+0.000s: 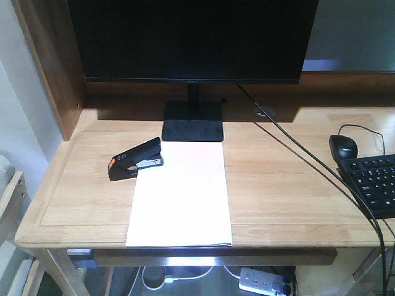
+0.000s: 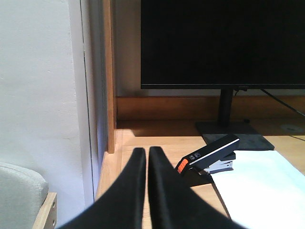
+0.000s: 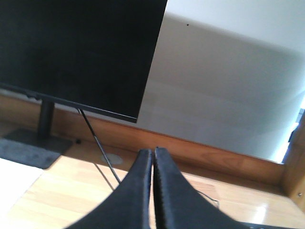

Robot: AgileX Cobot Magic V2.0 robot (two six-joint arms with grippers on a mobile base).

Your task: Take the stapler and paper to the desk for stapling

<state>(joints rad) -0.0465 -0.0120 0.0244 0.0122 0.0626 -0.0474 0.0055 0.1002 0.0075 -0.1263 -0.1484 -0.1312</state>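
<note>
Stapler (image 1: 136,159) and paper (image 1: 180,194) both lie on the surface (image 1: 284,185), stapler touching the sheet's left upper corner. Both grippers, left (image 2: 147,153) and right (image 3: 153,153), show fingers pressed together, empty. Judgement: placement done; stapling needs downward press on stapler.

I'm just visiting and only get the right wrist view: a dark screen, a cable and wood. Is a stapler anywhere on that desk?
Observer: Yes, the stapler lies left of the monitor stand.
Operator: And paper?
Observer: The paper lies in front of the stand, its top left corner under the stapler's front end.
Operator: Is the other arm holding anything?
Observer: No, the left end effector is shut on nothing, short of the stapler.
Operator: What's further right?
Observer: A mouse and a keyboard.
</note>
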